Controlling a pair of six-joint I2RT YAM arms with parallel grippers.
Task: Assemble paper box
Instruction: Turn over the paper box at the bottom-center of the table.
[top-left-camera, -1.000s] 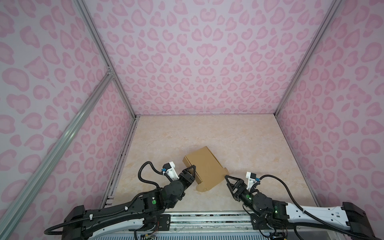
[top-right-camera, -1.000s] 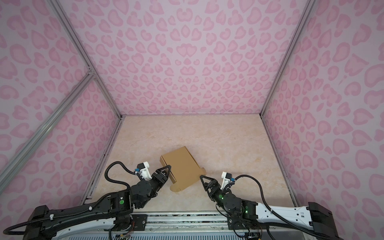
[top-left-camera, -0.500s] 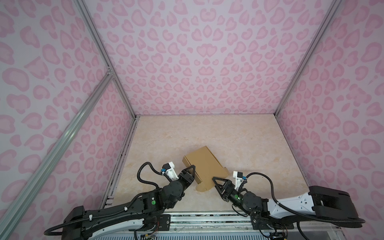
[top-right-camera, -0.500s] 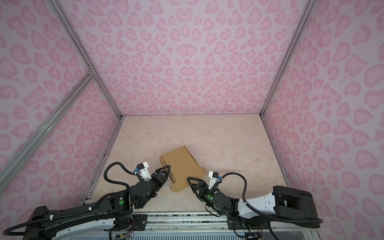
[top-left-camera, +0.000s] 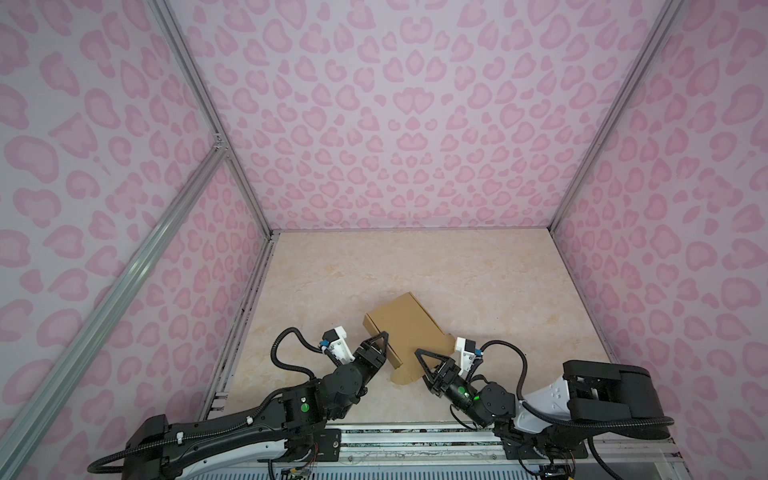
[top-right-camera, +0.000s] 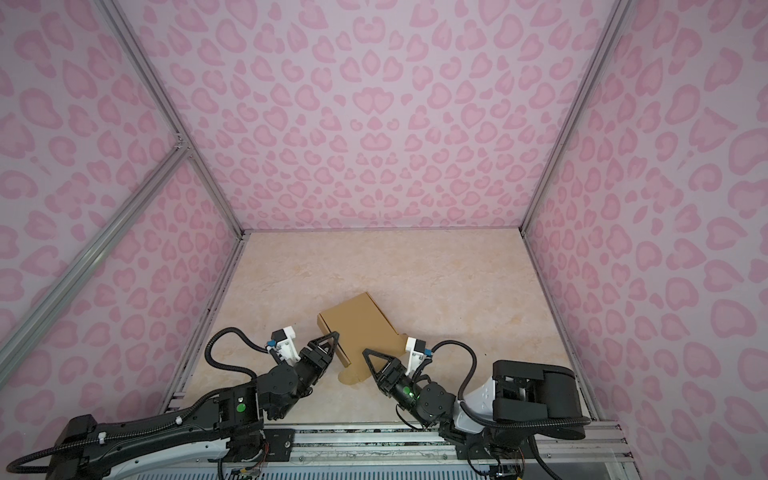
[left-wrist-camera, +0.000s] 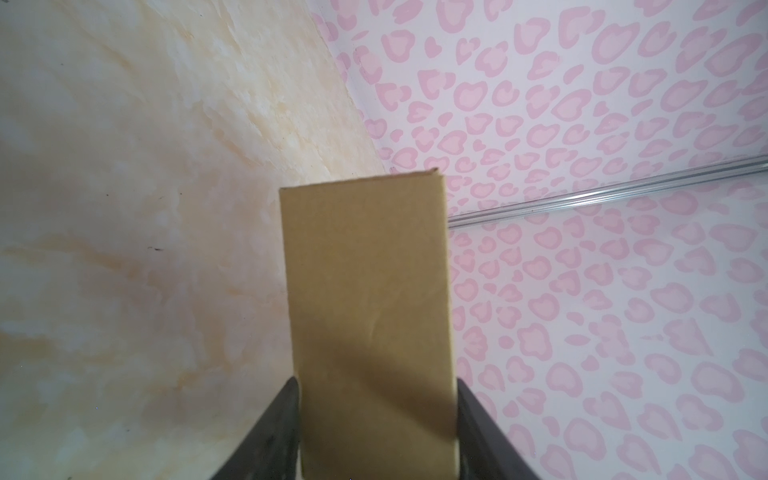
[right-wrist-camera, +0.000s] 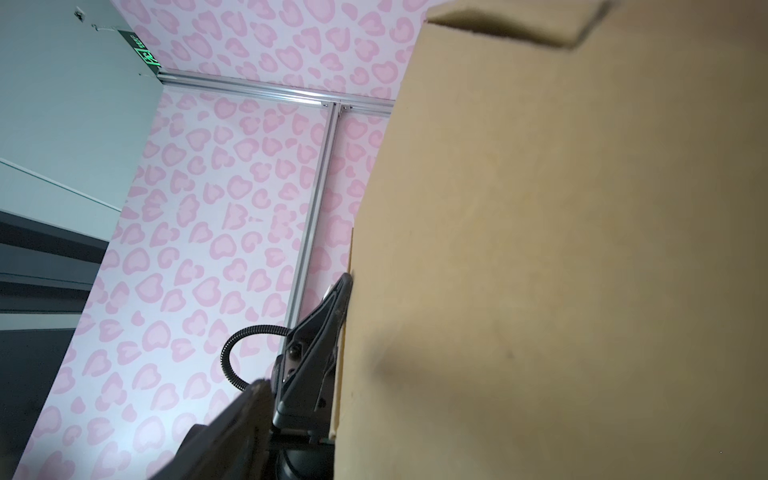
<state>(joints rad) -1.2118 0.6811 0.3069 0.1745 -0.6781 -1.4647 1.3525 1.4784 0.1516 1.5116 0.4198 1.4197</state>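
Box position: The paper box (top-left-camera: 409, 328), a shallow brown cardboard mailer that looks closed, is seen near the front of the table (top-left-camera: 415, 266), between the two arms. A rounded tab (top-left-camera: 401, 376) sticks out at its near end. Whether it is lifted clear of the surface cannot be told.
Left side: The left gripper (top-left-camera: 380, 343) is clamped across the box's thin side wall. In the left wrist view the cardboard (left-wrist-camera: 365, 291) is pinched between both fingers (left-wrist-camera: 274, 428).
Right side: The right gripper (top-left-camera: 422, 357) is held at the near end by the tab, jaws apart, one finger above the cardboard. No grip can be made out.
Handling: The box is judged light and fairly stiff across its panels, but easily creased at flaps and edges. The matte kraft is not expected to be slippery.
Where to hold: Folded edges and side walls are judged safest. The loose tab is better pushed than squeezed.
Surface: The pale, marbled table top is smooth and flat, so an unbraced box could be slid by a push.
Room: The table is enclosed by pink heart-print walls (top-left-camera: 395, 124) on an aluminium frame (top-left-camera: 124, 278), and ample space is left behind the box.
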